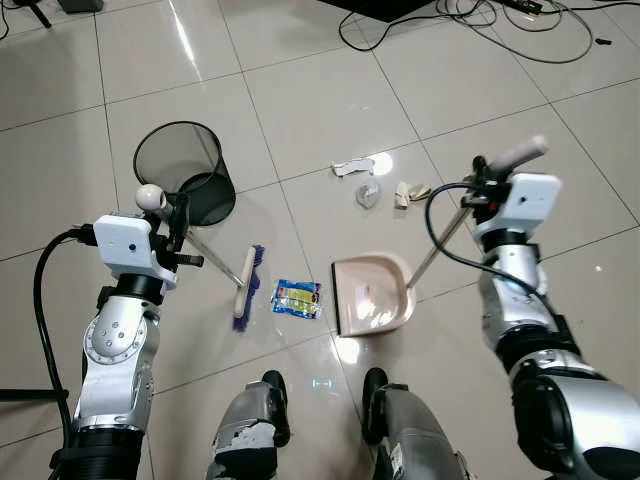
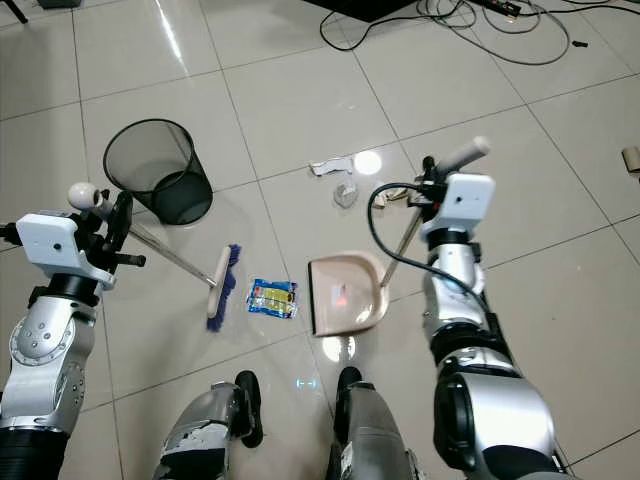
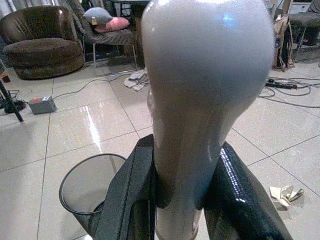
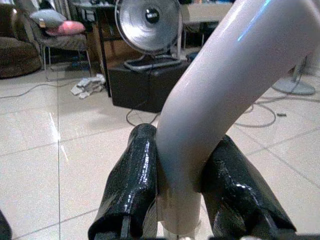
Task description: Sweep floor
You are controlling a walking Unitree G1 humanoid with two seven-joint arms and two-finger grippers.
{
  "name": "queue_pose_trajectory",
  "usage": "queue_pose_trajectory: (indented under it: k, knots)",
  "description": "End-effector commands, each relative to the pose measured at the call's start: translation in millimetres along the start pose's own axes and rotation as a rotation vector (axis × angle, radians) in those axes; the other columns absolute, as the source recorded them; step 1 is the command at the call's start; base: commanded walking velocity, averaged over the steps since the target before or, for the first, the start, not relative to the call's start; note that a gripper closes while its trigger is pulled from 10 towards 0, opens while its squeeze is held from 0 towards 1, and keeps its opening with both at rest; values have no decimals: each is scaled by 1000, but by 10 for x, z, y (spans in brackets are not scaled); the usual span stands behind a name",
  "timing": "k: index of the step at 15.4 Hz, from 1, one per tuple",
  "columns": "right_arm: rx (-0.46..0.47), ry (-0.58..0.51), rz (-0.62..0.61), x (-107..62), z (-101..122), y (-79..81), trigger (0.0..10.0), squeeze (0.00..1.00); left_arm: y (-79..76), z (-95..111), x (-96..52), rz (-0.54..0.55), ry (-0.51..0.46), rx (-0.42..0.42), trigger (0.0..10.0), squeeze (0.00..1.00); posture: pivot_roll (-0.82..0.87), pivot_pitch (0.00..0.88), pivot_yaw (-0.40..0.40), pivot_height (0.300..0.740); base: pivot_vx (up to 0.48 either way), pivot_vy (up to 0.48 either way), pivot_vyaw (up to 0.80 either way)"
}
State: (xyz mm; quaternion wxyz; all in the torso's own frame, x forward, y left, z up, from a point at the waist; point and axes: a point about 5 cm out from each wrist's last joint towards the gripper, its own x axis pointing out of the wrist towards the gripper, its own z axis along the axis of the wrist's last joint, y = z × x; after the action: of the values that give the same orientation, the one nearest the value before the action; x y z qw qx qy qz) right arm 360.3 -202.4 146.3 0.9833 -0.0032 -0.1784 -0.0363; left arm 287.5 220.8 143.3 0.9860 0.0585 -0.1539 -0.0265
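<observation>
A broom with a blue-bristled head (image 1: 247,283) rests on the tiled floor, its thin handle slanting up to my left gripper (image 1: 178,215). That gripper is shut on the handle's white knob end (image 3: 200,100). A beige dustpan (image 1: 372,293) lies flat on the floor to the right, and its long handle (image 4: 210,100) sits clamped in my right gripper (image 1: 480,185). Between broom and dustpan lies a blue-and-yellow snack packet (image 1: 297,298). Beyond the dustpan are a white paper scrap (image 1: 352,167), a grey crumpled wad (image 1: 367,195) and a beige crumpled piece (image 1: 410,192).
A black mesh waste bin (image 1: 185,172) stands upright just behind the broom handle on the left. Black cables (image 1: 480,30) trail over the tiles at the far right. My own legs (image 1: 265,400) show at the near edge. A brown sofa (image 3: 42,42) and a fan (image 4: 149,25) stand farther off.
</observation>
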Motion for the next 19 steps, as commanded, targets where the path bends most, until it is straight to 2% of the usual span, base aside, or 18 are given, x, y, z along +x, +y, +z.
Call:
queue_pose_trajectory:
  k: [1, 5, 8, 13, 19]
  knots:
    - [-3, -53, -12, 23, 80, -53, 10000, 0, 47, -104, -76, 13, 64, 13, 10000, 0, 150, 355, 15, 740, 0, 0, 0]
    - [-26, 11, -27, -74, -58, -31, 10000, 0, 41, -88, -87, -4, 69, 15, 10000, 0, 172, 380, 33, 740, 0, 0, 0]
    - [5, 60, -94, -142, -161, 2, 10000, 0, 20, -79, -143, -16, 77, 13, 10000, 0, 197, 380, 44, 740, 0, 0, 0]
    - [6, 83, -64, -193, -224, 158, 10000, 0, 11, -71, -164, -15, 80, 12, 10000, 0, 205, 381, 44, 740, 0, 0, 0]
    - [-35, 126, -45, -316, -336, 232, 10000, 0, -121, -109, -206, -13, 103, -32, 10000, 0, 199, 389, 42, 740, 0, 0, 0]
